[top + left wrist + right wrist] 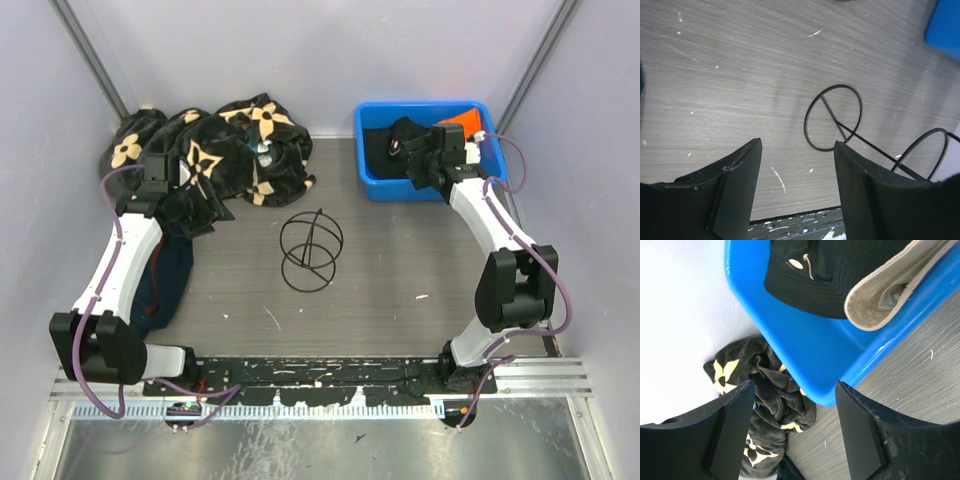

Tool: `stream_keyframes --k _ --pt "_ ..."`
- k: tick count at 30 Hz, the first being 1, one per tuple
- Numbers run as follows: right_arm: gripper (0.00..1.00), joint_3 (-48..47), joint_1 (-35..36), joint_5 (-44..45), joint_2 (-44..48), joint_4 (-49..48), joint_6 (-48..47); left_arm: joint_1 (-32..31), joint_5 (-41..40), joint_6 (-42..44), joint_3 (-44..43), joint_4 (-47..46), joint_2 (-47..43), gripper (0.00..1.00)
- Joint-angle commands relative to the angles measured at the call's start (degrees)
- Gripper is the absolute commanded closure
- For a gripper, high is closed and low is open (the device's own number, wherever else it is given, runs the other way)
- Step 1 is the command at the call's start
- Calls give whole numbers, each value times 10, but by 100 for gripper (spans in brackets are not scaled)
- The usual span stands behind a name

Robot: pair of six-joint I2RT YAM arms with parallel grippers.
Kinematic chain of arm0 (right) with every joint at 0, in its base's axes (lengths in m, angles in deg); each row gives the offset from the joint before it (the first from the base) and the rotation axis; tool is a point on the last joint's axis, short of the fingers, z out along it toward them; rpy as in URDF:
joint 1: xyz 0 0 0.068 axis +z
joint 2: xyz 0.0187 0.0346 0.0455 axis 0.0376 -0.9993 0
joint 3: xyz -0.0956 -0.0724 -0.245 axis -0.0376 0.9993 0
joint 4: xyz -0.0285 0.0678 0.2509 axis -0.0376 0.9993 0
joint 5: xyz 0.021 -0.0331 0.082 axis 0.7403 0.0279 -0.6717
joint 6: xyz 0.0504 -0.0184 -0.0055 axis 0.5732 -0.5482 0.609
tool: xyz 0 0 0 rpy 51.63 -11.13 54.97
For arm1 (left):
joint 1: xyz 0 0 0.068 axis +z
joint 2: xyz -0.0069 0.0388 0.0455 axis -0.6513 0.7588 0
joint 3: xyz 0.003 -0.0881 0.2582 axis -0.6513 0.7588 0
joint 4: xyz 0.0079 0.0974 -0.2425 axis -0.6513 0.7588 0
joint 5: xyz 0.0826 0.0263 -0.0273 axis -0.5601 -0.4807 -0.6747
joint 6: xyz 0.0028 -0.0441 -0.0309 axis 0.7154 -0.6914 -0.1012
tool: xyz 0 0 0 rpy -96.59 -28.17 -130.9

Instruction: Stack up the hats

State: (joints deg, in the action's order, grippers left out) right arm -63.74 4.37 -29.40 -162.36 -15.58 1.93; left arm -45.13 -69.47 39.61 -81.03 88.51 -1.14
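Fingers on both arms stand wide and hold nothing. The left fingers (pixel 735 200) hang above the grey wood-grain desk (pixel 740 75), with a black wire stand of looped rings (pixel 832 117) just beyond their tips. The right fingers (pixel 865 440) hover at the corner of a blue plastic bin (pixel 805 355).

Beyond the right fingertips, inside the bin, I see a black fabric bucket hat (pixel 840 270). Touching it is the curled brim of a beige fabric bucket hat (pixel 875 305). An orange fabric hat (pixel 462 120) shows at the bin's far corner. A black cloth with tan flower motifs (pixel 215 150) lies heaped beside the left fingers.

I judge the hats light, limp and not fragile, likely to sag and fold when lifted. The upturned beige brim offers the readiest edge, so I would pinch there, across the doubled fabric.
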Motion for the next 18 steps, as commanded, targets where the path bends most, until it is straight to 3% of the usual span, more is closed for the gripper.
stream_keyframes --k 1,5,8,13,18 --pt "29 -32 -3 -3 30 45 -55 2 58 -30 22 -75 -20 33" --pt "29 -76 -23 83 33 61 -145 2 123 -17 14 -87 -23 28" --pt "30 -197 -62 118 -37 138 -242 2 113 -6 13 -93 -51 18" --pt "37 -450 -115 108 -170 298 -332 1 96 5 11 -82 -66 16" --pt "48 -471 -135 45 -188 326 -337 2 97 0 15 -68 -47 17"
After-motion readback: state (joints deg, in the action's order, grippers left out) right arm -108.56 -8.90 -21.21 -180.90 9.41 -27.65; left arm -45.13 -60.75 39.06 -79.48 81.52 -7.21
